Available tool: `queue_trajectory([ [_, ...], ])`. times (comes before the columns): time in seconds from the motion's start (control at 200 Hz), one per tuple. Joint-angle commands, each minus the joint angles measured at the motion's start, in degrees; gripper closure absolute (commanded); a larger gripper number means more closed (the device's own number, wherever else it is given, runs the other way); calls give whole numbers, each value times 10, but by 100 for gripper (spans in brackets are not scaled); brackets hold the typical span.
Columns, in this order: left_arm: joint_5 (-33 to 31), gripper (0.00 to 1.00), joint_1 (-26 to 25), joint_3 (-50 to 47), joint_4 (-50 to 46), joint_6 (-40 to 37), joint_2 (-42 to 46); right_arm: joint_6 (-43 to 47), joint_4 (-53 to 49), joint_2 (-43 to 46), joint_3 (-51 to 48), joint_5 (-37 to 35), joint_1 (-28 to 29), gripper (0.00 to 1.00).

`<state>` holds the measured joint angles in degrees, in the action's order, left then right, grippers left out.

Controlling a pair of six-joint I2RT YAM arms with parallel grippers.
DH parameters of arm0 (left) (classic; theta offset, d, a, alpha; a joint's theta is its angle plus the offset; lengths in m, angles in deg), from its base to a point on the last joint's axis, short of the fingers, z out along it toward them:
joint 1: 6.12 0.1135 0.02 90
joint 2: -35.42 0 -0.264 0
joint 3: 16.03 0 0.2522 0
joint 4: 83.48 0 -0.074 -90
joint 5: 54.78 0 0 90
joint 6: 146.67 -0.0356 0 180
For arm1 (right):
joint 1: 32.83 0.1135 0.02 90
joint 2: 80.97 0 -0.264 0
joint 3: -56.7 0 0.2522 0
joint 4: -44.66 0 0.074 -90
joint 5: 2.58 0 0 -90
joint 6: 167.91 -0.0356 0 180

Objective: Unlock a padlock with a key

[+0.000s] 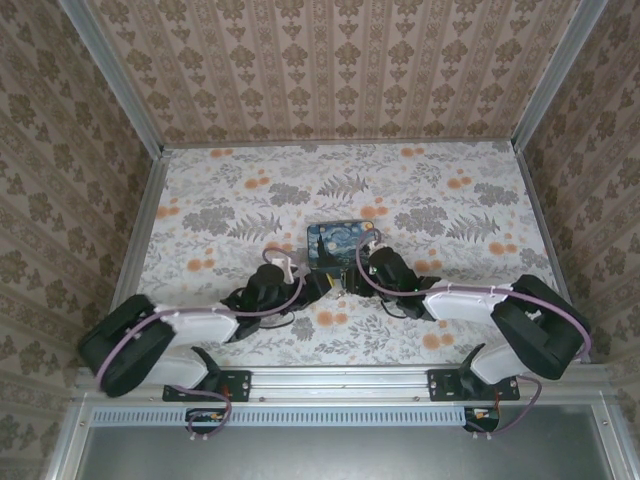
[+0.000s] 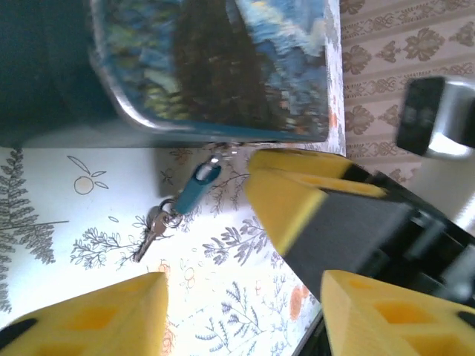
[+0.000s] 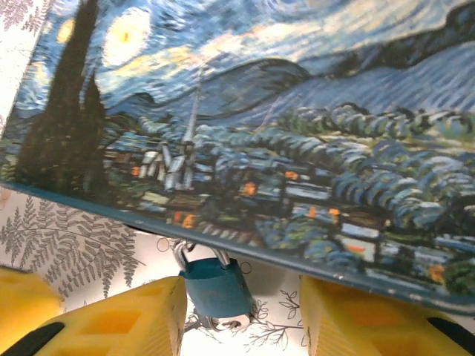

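A small teal padlock [image 3: 215, 285] with a silver shackle hangs from the front edge of the starry-night box [image 3: 245, 133]. My right gripper [image 3: 241, 319] is open around it, its left finger [image 3: 111, 319] almost touching the lock body. In the left wrist view the padlock [image 2: 197, 185] slants down from the box [image 2: 223, 67]. A slim metal key [image 2: 146, 239] on a ring hangs from the lock's lower end. My left gripper [image 2: 241, 319] is open over bare table, short of the key. A yellow finger [image 2: 297, 193] of the right gripper stands just right of the lock.
The box [image 1: 338, 243] sits mid-table on the floral cloth [image 1: 230, 190], with the left gripper [image 1: 322, 283] and right gripper [image 1: 352, 272] meeting at its near edge. Patterned walls enclose three sides. Open cloth lies behind and beside the box.
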<state>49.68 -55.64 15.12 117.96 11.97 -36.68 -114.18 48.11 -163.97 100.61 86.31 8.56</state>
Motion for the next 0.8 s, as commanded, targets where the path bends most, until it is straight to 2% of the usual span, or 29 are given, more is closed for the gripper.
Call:
queue_trajectory([
  [0.0,-38,35,3,35,-196,-87,89,-28,53,-17,2,38,-16,54],
  [0.12,-62,27,25,57,-293,-126,171,-46,87,-35,3,56,-31,54],
  [0.26,-37,21,74,63,-333,-147,204,-58,129,-45,-6,80,-43,49],
  [0.5,28,14,142,99,-343,-183,173,-34,174,-45,-53,133,-58,46],
  [0.67,46,12,151,115,-341,-191,150,-6,193,-61,-74,168,-67,38],
  [0.795,53,12,151,113,-328,-183,142,1,213,-88,-68,182,-69,38],
])
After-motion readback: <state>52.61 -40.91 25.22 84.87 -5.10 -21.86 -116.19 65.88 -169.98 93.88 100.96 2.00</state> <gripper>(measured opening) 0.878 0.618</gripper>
